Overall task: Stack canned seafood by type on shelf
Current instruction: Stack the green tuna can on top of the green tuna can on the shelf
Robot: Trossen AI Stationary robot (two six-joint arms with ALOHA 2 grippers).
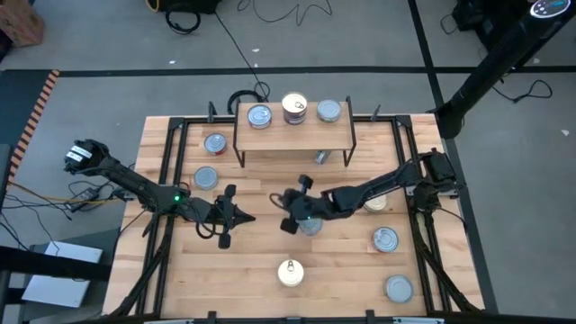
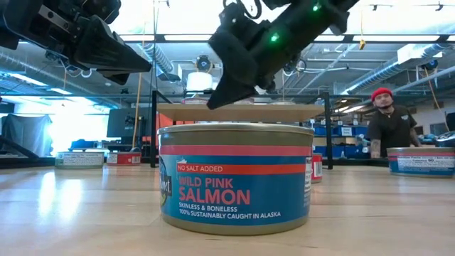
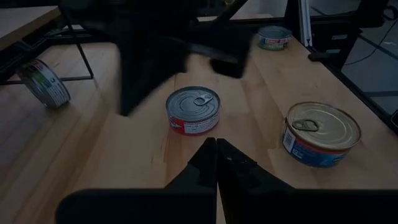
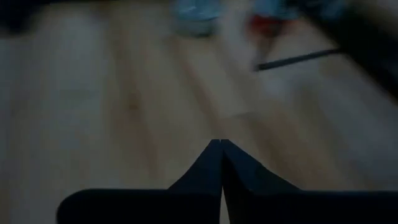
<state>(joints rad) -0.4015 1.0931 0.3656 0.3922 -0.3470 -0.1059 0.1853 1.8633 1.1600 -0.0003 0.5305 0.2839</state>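
Note:
The shelf stands at the table's far middle with a stack of cans between two single cans on its board. One can stands on its edge beneath it. A red-sided can sits upright at the table's middle. My right gripper hovers shut just above that can, clear of it. My left gripper is shut too, held above the table just left of that can. A gold-topped salmon can stands near the front edge.
More cans stand loose on the table: two at the far left and three on the right. Black frame rails run along both sides. A person is in the room behind.

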